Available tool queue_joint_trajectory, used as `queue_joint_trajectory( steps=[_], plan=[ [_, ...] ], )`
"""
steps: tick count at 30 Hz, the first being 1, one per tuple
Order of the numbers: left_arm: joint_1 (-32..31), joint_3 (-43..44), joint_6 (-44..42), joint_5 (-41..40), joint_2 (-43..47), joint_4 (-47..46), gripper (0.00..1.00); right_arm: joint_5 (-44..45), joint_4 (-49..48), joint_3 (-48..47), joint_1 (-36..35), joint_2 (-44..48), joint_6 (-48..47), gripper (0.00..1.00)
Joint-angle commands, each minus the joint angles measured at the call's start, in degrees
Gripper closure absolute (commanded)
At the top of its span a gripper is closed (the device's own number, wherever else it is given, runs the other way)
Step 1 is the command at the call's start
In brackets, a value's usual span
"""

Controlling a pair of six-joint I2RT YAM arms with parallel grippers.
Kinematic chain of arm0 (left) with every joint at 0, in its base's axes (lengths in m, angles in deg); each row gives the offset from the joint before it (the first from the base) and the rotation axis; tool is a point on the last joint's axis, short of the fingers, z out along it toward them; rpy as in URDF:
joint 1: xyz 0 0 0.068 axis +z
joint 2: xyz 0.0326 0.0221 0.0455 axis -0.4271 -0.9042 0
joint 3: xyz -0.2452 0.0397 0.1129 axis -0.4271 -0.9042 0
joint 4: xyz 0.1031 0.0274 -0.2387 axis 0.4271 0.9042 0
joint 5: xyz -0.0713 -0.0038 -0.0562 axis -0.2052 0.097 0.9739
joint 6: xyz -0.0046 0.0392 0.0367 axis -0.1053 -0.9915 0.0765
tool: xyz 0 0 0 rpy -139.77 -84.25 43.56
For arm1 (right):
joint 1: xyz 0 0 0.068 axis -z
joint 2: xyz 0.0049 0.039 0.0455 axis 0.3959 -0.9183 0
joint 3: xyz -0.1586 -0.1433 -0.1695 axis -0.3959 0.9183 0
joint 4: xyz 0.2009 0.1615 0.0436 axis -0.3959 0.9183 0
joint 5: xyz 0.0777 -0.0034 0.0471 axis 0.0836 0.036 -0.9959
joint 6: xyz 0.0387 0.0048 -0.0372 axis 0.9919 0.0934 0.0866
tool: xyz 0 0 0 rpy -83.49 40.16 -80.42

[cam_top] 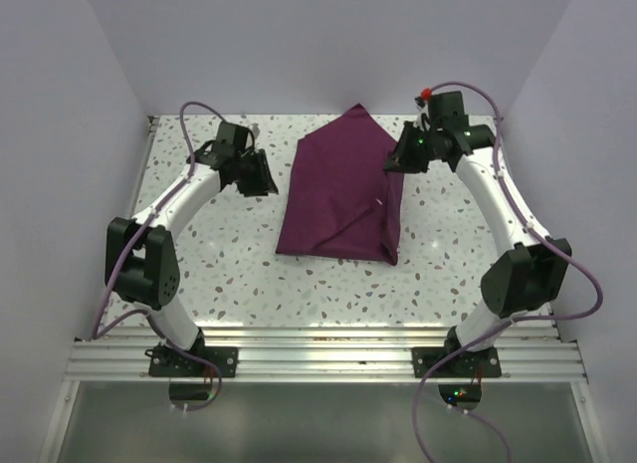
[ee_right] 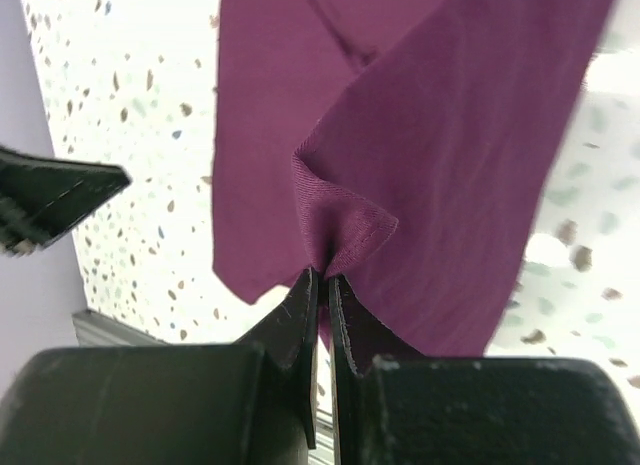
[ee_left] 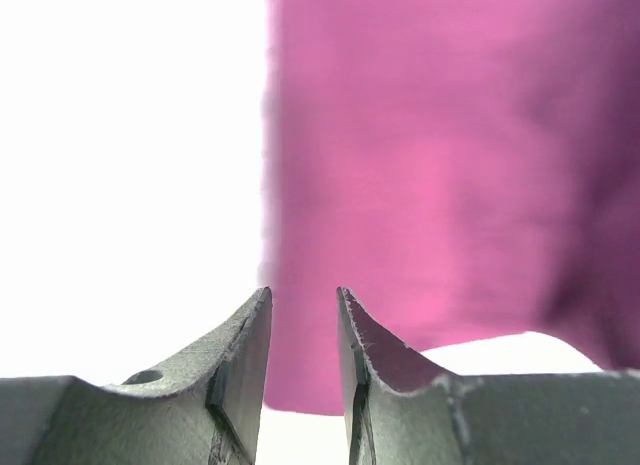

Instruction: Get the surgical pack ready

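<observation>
Alu rail (cam_top: 318, 358) w/ both arm bases bolted on ran along the near edge of the speckled table (cam_top: 239, 274) in the top view. Surgical pack (cam_top: 338, 184), a dark-purple cloth folded over, lay approx mid-table. Its pointed end reached the far edge and its straight hem faced the near edge. Left gripper (cam_top: 261, 174) sat just beside the pack's left edge, apart from it. Right gripper (cam_top: 391, 162) was at the pack's right edge, touching the cloth, which rose slightly there.

Left wrist view: left gripper (ee_left: 303, 295) had its jaws partway open, w/ a clear gap and nothing between the fingertips. Surgical pack (ee_left: 420, 165) filled the right part of the view beyond the tips, blurred, its left edge roughly in line w/ the left finger. Bkgd was washed out white.

Right wrist view: right gripper (ee_right: 320, 275) had its jaws closed tight on a small pinch of the surgical pack (ee_right: 450, 135), and the cloth bunched into a raised fold just above the tips. Rest of the pack spread flat on the table beyond, w/ a diagonal fold line across it.
</observation>
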Motion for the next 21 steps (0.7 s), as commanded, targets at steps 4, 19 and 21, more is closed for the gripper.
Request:
queue_joint_trajectory(
  steps=[4,19,21],
  plan=[
    [3.69,-11.73,-5.78,-2.60,0.17,-0.66,0.65,2.88,-2.41,-10.21,-10.83,-8.10,2.12,1.00],
    [2.29,-18.25,-2.09,2.58,-0.54,-6.38,0.66,7.45,-8.92,-16.63,-20.96,-24.03,6.42,1.00],
    [1.85,-18.42,-1.82,2.76,-0.45,-6.47,0.66,7.89,-10.23,-17.16,-21.48,-26.31,7.83,1.00]
  ],
)
